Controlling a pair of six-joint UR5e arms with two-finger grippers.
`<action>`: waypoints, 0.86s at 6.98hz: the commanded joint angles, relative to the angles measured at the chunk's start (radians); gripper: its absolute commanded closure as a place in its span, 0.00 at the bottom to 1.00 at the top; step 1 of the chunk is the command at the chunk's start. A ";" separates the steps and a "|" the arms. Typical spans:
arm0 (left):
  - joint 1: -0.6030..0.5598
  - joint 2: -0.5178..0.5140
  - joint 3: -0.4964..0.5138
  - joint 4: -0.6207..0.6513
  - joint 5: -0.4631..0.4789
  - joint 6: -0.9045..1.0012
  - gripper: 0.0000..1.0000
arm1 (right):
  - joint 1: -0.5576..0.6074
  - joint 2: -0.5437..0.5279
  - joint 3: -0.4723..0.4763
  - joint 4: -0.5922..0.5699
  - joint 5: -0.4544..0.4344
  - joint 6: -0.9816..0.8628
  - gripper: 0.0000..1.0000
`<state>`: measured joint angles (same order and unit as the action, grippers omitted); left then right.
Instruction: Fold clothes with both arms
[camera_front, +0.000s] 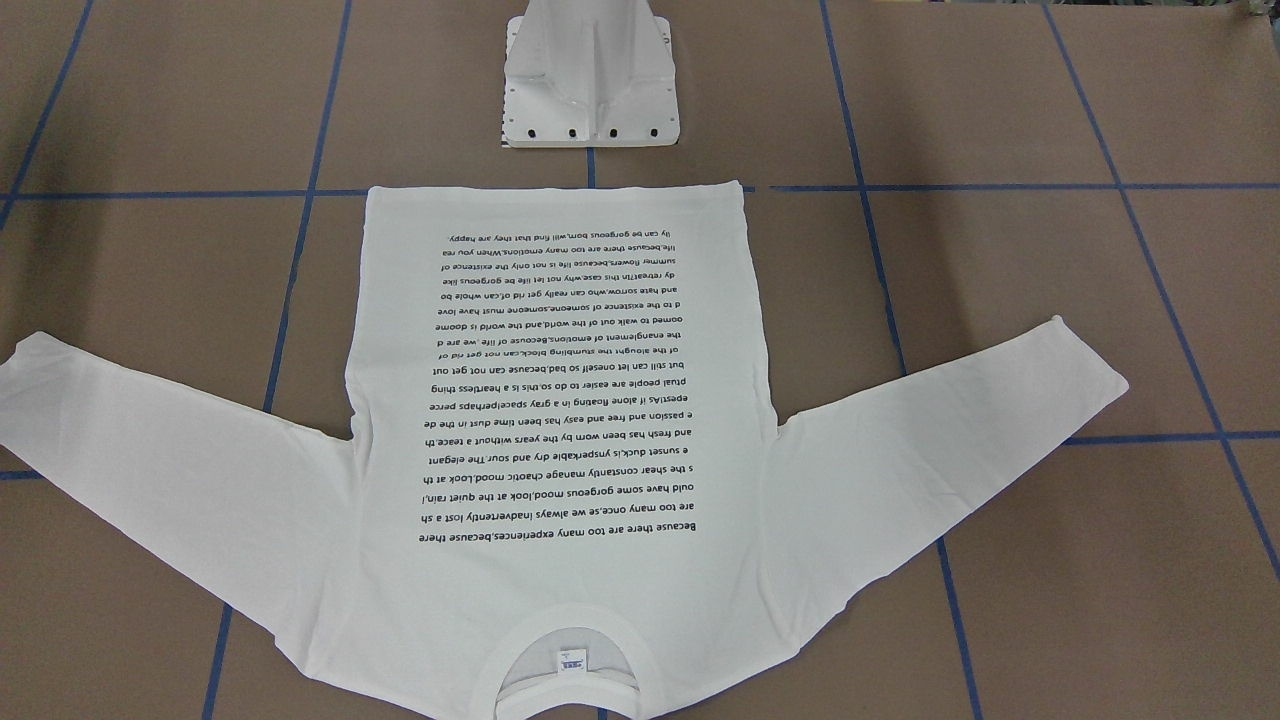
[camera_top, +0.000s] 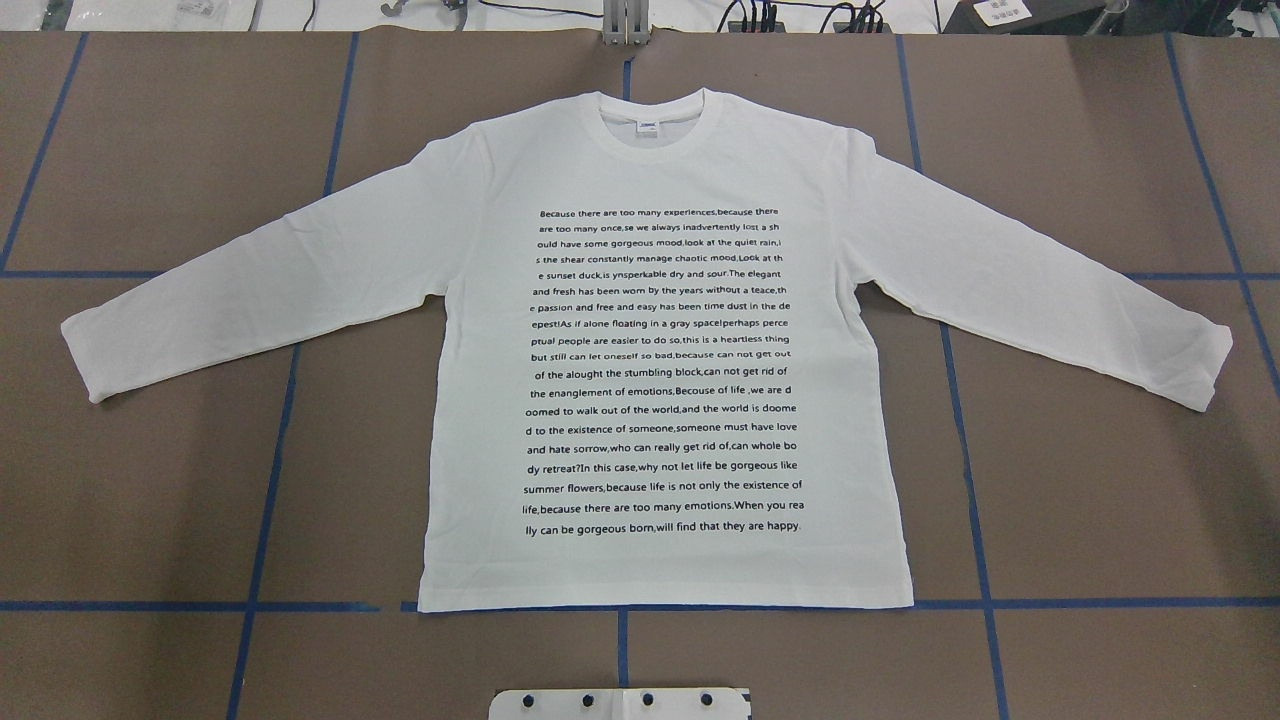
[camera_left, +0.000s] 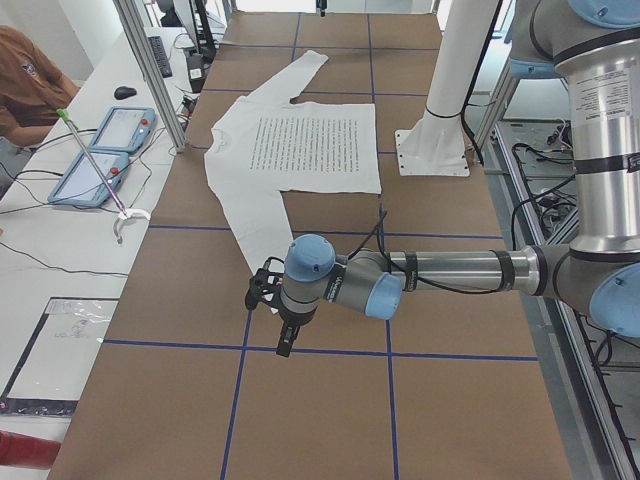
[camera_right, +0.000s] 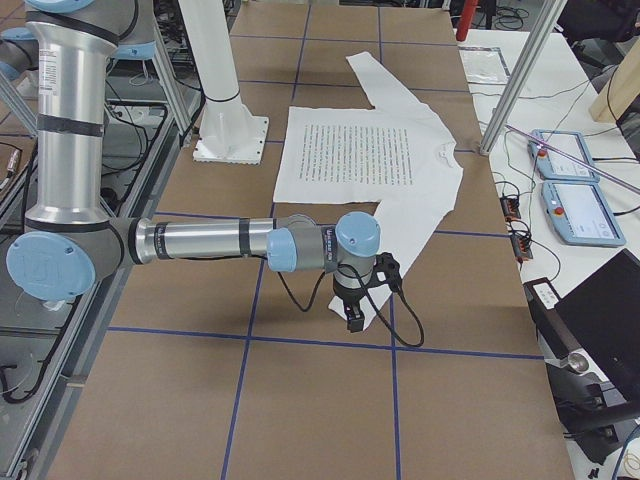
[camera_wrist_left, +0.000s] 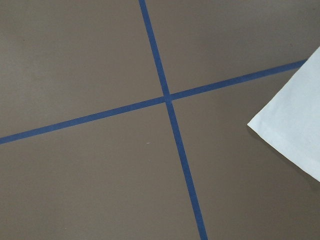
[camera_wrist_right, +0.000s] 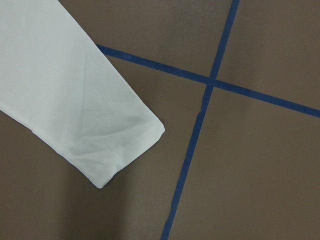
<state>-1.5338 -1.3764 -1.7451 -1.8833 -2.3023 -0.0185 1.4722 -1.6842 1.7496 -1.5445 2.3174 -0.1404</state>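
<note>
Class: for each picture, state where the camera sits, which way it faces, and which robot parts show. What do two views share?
Front-facing: across the table, facing the robot, steeply down on the T-shirt; only the pedestal base shows.
Overhead: behind the robot, looking forward-down; base edge only.
Exterior left: table's end; left arm near.
Exterior right: opposite end; right arm near.
Left wrist: down on tape cross, sleeve corner; no robot part.
Right wrist: down on sleeve cuff; none either.
Shared: both wrist views show tape crosses.

T-shirt: black lines from "Because there are too many experiences" to "they are happy"; collar label white, unreadable
</note>
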 joint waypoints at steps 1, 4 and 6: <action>-0.002 0.005 -0.054 0.044 -0.008 -0.003 0.00 | -0.001 -0.009 0.024 0.001 0.005 0.001 0.00; -0.002 0.005 -0.068 0.033 -0.023 -0.005 0.00 | -0.001 -0.025 0.025 0.020 0.007 0.005 0.00; 0.000 0.006 -0.076 0.029 -0.142 -0.001 0.00 | -0.001 -0.081 0.005 0.157 0.010 0.010 0.00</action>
<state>-1.5345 -1.3721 -1.8162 -1.8510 -2.3621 -0.0211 1.4711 -1.7349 1.7661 -1.4594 2.3252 -0.1334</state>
